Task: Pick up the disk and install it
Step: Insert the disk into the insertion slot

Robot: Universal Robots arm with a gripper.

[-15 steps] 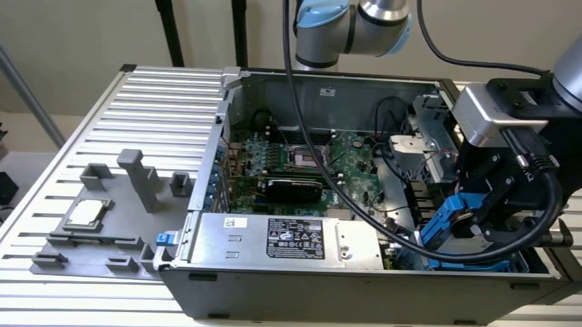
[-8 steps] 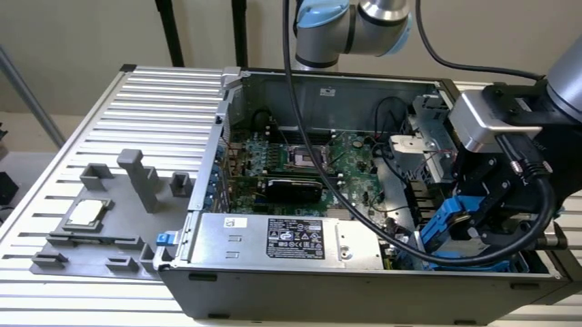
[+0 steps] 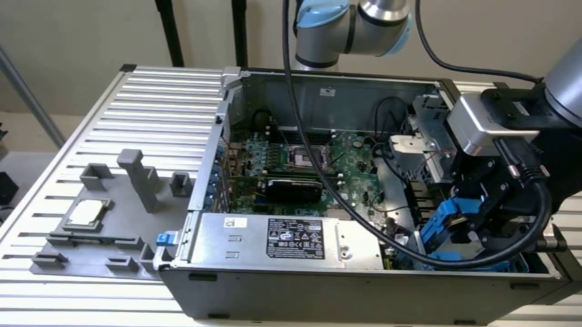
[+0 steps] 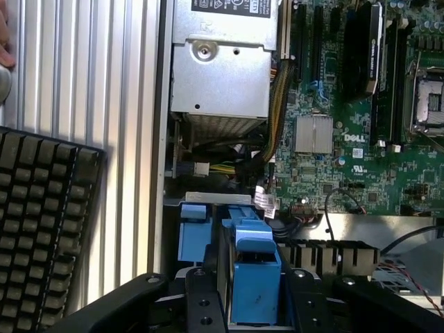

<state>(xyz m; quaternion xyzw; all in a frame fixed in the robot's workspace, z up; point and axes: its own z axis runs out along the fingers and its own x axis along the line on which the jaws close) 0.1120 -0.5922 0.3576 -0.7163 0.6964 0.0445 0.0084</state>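
Claw [image 4: 253, 298] straddles the blue-framed disk [image 4: 257, 274] in a corner of the open computer case [image 3: 364, 286]; it is gripping the disk.

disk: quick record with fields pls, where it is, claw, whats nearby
disk: blue-framed, on edge at the drive bay, exterior view's right
seated: cannot tell
claw: down at the disk, inside the case
beside disk: second blue carrier
case: open, motherboard exposed
outside case: small silver chip on grey fixture, exterior view's left
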